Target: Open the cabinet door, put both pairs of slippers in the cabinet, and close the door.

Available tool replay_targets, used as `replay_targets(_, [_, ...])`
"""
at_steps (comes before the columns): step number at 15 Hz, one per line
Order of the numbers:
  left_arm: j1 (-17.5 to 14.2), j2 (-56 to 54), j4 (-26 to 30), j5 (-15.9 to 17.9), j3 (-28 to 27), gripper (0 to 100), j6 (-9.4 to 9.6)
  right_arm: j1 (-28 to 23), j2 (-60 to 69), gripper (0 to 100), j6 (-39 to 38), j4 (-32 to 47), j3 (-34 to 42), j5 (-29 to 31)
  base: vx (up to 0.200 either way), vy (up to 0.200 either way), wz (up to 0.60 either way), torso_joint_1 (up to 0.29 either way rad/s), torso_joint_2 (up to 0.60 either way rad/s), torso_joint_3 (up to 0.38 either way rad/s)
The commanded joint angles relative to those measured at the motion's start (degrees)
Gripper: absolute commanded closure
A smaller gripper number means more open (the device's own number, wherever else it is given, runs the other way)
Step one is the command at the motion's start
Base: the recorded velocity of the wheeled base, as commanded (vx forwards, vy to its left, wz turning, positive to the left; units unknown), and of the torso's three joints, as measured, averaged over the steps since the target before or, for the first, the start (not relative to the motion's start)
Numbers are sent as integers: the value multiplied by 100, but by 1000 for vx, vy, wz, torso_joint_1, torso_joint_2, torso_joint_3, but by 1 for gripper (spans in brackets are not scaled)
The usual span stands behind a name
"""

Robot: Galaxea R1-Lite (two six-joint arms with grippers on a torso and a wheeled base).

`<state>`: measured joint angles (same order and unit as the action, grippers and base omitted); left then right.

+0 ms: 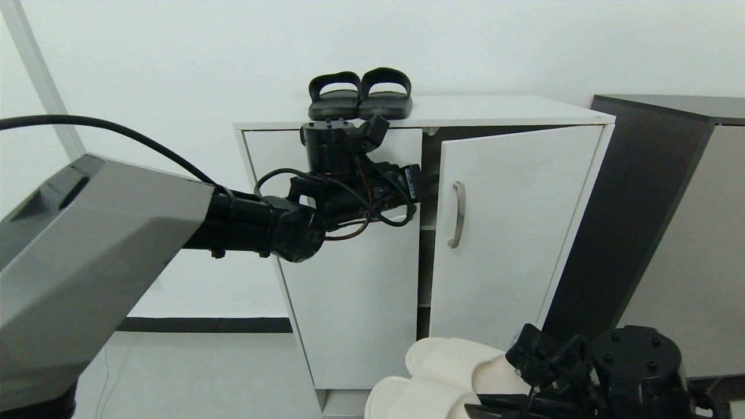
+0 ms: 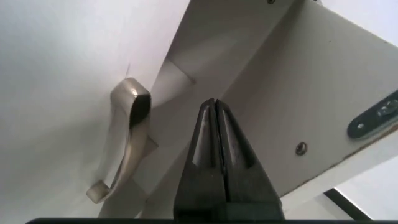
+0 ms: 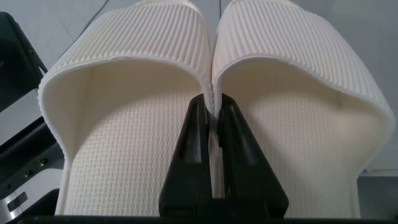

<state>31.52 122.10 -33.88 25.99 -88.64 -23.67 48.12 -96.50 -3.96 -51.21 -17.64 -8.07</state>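
The cabinet point(image 1: 495, 110) stands with its right door point(image 1: 512, 233) swung partly out and its left door point(image 1: 349, 302) apparently shut, with a dark gap between them. That gap looks too narrow for a pair of slippers, so I judge the step in hand is widening the opening.

The left gripper point(image 2: 215, 106) sits at the gap, its 2 fingers pressed together on nothing. The left door's handle point(image 2: 124, 146) is just beside them, untouched. To do this well, the fingers would stay shut and push the right door's inner side outward along the hinge's arc rather than straight back. A shut tip may slip off the door's smooth inner side.

The black slippers point(image 1: 359, 96) rest on the cabinet top, above the left fingers. The white slippers point(image 1: 442, 372) are low, in front of the right door. The right gripper point(image 3: 211, 106) holds them, its fingers pinching the 2 touching inner strap edges and almost closed. Holding them low and clear of the door's swing would avoid a knock. The right door's handle point(image 1: 458, 214) is well above the right fingers.

No brand, label or writing can be read.
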Motion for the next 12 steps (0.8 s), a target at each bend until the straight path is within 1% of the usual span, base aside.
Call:
replay_targets(1, [82, -20, -14, 3, 101, 100, 3, 31, -9, 100, 1, -3, 6, -2, -200, 0, 0, 2, 2, 2])
replay_targets(2, [187, -81, -84, -6, 242, 100, 12, 40, -9, 100, 1, -3, 6, -2, -200, 0, 0, 12, 2, 2])
replay_targets(3, [258, -178, -295, 3, 461, 100, -6, 40, -9, 100, 1, -3, 6, -2, -200, 0, 0, 7, 2, -2])
replay_targets(5, [539, -354, -734, -6, 962, 100, 3, 49, -18, 100, 1, -3, 6, -2, -200, 0, 0, -7, 2, 2])
replay_targets(7, [794, -494, -1051, -6, 1252, 100, 3, 66, -62, 100, 1, -12, 15, -2, -200, 0, 0, 2, 2, 5])
replay_targets(9, [794, -494, -1086, -6, 1252, 100, 3, 66, -62, 100, 1, -12, 15, 7, -200, 0, 0, 0, 2, 5])
replay_targets(11, [688, -503, -1244, -41, 1349, 100, 3, 49, -53, 100, -17, -20, 6, 25, 0, 0, 0, 0, 0, 0])
replay_targets(12, [574, -617, -1306, -59, 1481, 100, 3, -22, -62, 100, -52, -20, -38, 42, 0, 0, 0, 0, 0, 0])
